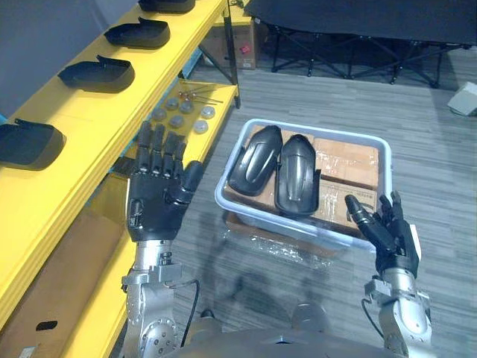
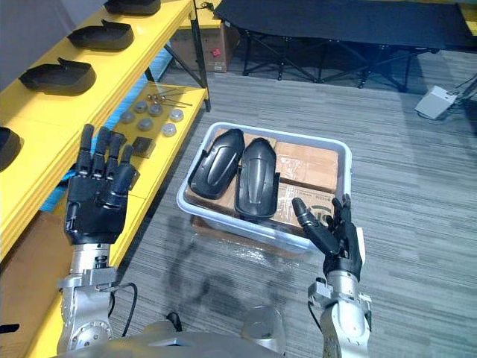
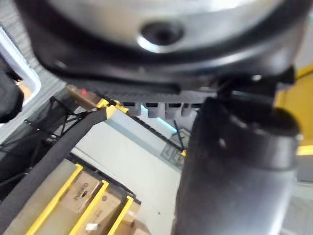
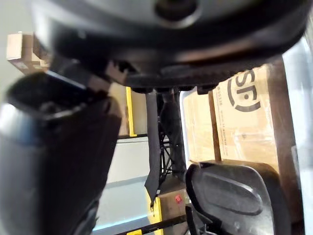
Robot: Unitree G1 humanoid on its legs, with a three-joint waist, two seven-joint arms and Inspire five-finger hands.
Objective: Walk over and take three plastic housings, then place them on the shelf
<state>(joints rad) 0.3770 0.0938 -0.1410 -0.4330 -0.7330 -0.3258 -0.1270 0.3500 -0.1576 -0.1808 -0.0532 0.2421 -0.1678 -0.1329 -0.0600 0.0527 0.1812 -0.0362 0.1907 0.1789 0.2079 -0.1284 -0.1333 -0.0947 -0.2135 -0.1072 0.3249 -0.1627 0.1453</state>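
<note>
Your left hand (image 1: 155,195) stands upright in front of the yellow shelf (image 1: 82,119). The forearm rises almost vertically from the lower left. Its fingers are straight and a little spread, the thumb angles out toward the crate, and it holds nothing.

Your right hand (image 1: 390,231) sits lower, by the near right corner of the pale plastic crate (image 1: 320,133). Its fingers are extended and slant up and inward toward the crate. It is also empty, and you cannot tell from these views whether it touches the rim.

Two black plastic housings lie side by side in the crate, the left one (image 1: 256,160) close against the right one (image 1: 297,175). Both rest on cardboard boxes (image 1: 346,160) packed inside.

Four more black housings sit in a row on the shelf's upper board, spaced apart: (image 1: 28,143), (image 1: 97,73), (image 1: 138,33) and (image 1: 168,5).

On the lower board, grey round discs (image 1: 179,112) lie near a few thin metal pins (image 1: 197,95).

A black folding cot (image 1: 358,19) stands beyond the crate.
</note>
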